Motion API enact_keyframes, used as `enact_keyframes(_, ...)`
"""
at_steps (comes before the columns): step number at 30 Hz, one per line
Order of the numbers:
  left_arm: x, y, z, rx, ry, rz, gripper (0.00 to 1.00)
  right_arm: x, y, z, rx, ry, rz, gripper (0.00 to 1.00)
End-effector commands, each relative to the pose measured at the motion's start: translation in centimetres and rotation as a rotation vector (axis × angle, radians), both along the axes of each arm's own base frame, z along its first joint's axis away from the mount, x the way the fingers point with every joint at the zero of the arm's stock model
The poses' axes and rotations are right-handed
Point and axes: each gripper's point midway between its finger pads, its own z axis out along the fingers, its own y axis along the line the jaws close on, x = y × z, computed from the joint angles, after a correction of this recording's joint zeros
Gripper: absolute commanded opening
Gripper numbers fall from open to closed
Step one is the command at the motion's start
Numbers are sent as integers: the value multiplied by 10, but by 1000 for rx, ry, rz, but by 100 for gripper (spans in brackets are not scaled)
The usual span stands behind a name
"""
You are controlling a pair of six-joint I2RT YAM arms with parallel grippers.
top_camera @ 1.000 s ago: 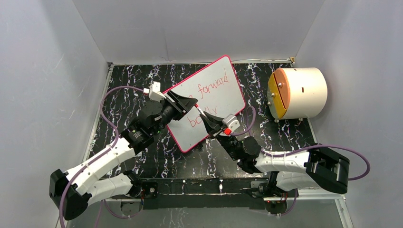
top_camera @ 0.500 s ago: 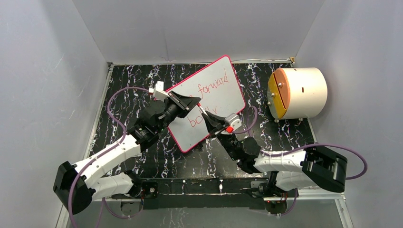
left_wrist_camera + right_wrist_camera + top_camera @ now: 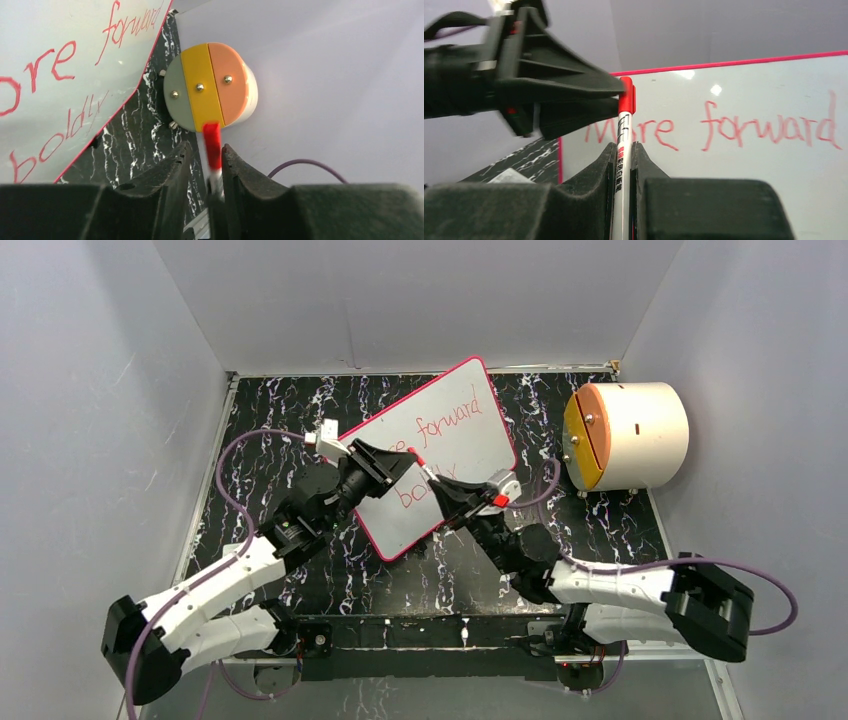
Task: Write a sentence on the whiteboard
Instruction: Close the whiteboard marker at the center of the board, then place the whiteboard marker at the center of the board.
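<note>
Left gripper: earlier wide, now narrow around cap; pinch cannot be told. Right gripper: clamps marker. Sentence fills whiteboard; task probably closing.

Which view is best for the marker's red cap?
Right wrist: the red cap sits sharp and whole on the marker held by the right gripper, whiteboard behind. Left wrist shows it blurrier, between the jaws of the left gripper. Top external shows a tiny red speck.

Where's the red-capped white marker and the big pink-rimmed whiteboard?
Red-capped white marker [image 3: 623,131]: right wrist view, on its printed barrel.
Big pink-rimmed whiteboard [image 3: 482,450]: top external view, on bare white surface.
</note>
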Motion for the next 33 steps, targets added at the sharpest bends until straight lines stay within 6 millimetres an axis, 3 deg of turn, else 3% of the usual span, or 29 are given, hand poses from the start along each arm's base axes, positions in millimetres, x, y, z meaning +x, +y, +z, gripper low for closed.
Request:
enact_keyframes(1, -6, 36, 1, 280, -77, 89, 35, 20, -38, 2, -8, 82, -161, 0)
enact_keyframes(9, -11, 113, 1, 667, -132, 262, 72, 28, -96, -62, -204, 336, -388, 0)
enact_keyframes(11, -12, 132, -2, 776, -116, 299, 77, 27, -112, -83, -240, 406, -445, 0)
enact_keyframes(20, -25, 208, -2, 1037, -125, 515, 85, 16, -166, -158, -318, 678, -674, 0)
enact_keyframes(24, -29, 225, -8, 1061, -150, 589, 85, 11, -178, -187, -325, 794, -752, 0)
enact_keyframes(28, -31, 240, -12, 1065, -160, 622, 86, 10, -177, -208, -337, 842, -783, 1)
enact_keyframes(33, -33, 254, -15, 1054, -146, 657, 87, 6, -171, -228, -367, 898, -770, 24)
